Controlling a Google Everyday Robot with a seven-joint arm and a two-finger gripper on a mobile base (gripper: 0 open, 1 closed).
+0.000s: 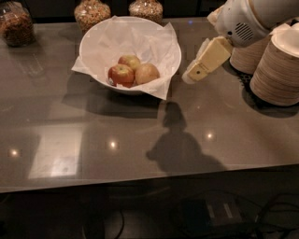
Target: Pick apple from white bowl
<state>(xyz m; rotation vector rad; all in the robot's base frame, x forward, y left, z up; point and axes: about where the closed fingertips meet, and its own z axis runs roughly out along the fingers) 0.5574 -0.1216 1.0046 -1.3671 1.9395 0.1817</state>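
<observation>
While the cream-coloured gripper hangs above the grey tabletop, just beside the large round white bowl on the side towards the stacks of beige paper bowls, nothing is grasped. I judge the step in hand to be the approach. The gripper is outside the bowl's rim and apart from it, and it slants down towards the bowl's near corner of crumpled white paper lining. Whether the gripper is spread or pressed together, I cannot tell.

The dull tan-pinkish apple, the task's thing, lies inside the bowl on the lining, on the gripper's side of the fruit cluster. It touches the bright red apple, which sits on the side of the cluster away from the gripper. The yellow apple with a red blush is nested behind both, towards the bowl's far rim. Three jars of dry goods stand beyond the bowl.

Next move, in my judgement:
- Carry the gripper over the rim and the raised paper edge.
- Centre it above the tan apple.
- Descend with enough spread to straddle it.

Risks noted: the red apple leaves little room on that flank, and the loose paper could snag or be pinched with the fruit.
</observation>
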